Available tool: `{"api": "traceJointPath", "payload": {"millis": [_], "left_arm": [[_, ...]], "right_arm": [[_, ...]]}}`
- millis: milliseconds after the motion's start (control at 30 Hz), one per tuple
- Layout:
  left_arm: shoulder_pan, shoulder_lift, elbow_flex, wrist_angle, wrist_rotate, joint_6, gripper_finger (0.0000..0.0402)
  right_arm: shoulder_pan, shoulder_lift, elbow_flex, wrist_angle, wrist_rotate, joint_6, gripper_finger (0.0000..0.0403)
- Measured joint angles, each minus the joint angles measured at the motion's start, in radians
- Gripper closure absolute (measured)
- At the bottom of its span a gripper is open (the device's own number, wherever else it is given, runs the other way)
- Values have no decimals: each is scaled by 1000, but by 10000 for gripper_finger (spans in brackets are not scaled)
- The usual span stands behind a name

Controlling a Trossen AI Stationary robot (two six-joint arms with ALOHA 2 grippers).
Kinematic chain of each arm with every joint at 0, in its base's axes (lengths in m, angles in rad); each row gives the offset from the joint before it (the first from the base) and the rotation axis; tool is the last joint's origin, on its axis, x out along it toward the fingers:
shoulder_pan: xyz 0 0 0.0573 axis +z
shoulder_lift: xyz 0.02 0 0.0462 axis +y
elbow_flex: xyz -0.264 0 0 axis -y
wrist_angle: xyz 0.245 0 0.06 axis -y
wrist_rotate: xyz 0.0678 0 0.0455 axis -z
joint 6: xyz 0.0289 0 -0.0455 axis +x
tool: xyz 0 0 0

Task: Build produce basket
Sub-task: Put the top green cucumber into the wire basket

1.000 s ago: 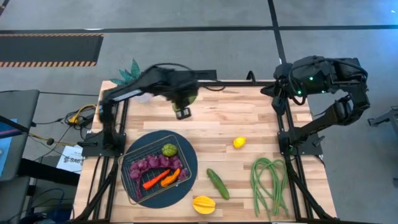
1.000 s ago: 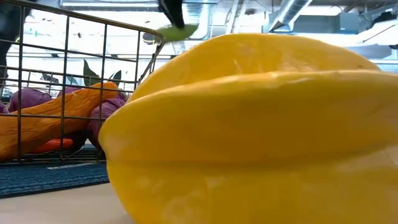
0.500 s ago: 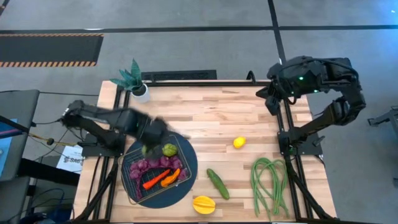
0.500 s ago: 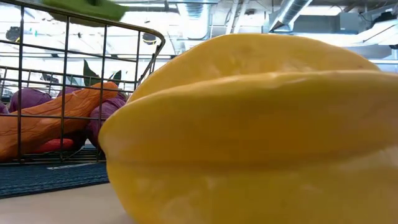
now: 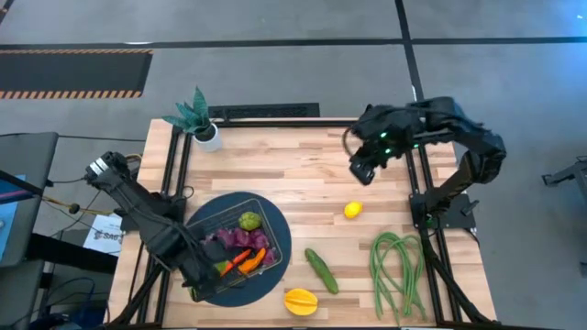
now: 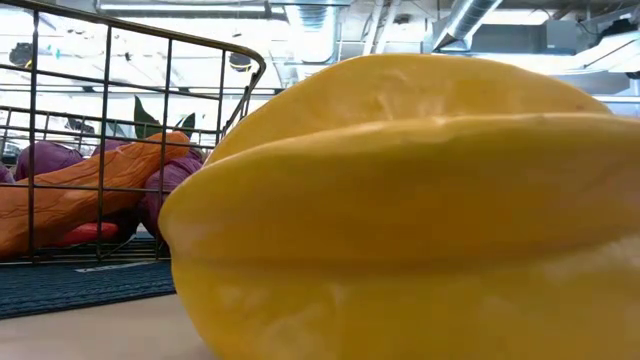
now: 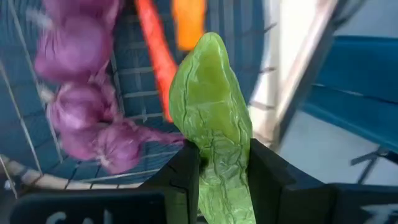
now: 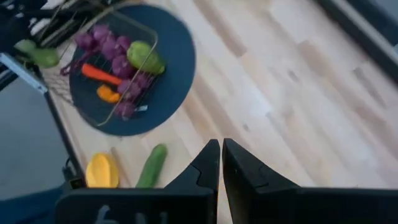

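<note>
The wire basket (image 5: 273,229) stands on a dark round mat (image 5: 284,240) at the table's near left. In it lie purple onions (image 5: 234,238), a green pepper (image 5: 249,221), a red pepper (image 5: 227,267) and an orange one (image 5: 258,256). My left gripper (image 7: 224,155) hovers over the basket's near left corner (image 5: 204,275), shut on another green pepper (image 7: 211,118). My right gripper (image 5: 359,174) is shut on nothing above the far right of the table, beyond the lemon (image 5: 352,210). A cucumber (image 5: 321,270), a yellow star fruit (image 5: 301,300) and green beans (image 5: 396,270) lie on the wood. My left gripper pinches the green pepper between its two fingers (image 7: 186,177) at one end (image 7: 219,186). The fingers point steeply down and lie along the pepper, whose free end (image 7: 209,53) sticks out past the fingertips. The pepper is lifted clear above the basket's grid.
A potted green plant (image 5: 197,117) stands at the far left corner. Black frame posts run along both side edges. In the low view the star fruit (image 6: 400,200) fills most of the picture, beside the basket's wall (image 6: 100,110). Bare wood lies in the table's middle and far part.
My left gripper has swung from the table's far middle toward the near left and down, turning as it went, and now hangs over the basket's near left corner with the green pepper still held. My right gripper has reached out over the table toward its left and sunk a little.
</note>
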Motion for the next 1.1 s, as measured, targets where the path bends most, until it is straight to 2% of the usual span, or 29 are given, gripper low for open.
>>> {"api": "traceJointPath", "payload": {"millis": [200,400,467,733,933,1000,1100], "left_arm": [[3,7,-127,21,-46,-12,330],[48,7,-141,19,-185,50,330],[78,7,-141,18,-202,75,330],[210,7,-141,41,-189,198,330],[241,7,-141,77,-152,212,330],[239,7,-141,84,-152,213,313],[235,7,-141,113,-151,210,264]], "right_arm": [[51,47,0,0,-15,42,366],[88,42,0,0,-15,66,381],[98,36,0,0,-15,68,388],[130,4,0,0,-14,67,385],[147,-9,0,-1,-15,55,377],[147,-9,0,0,-15,34,378],[147,-11,0,0,-15,11,380]]}}
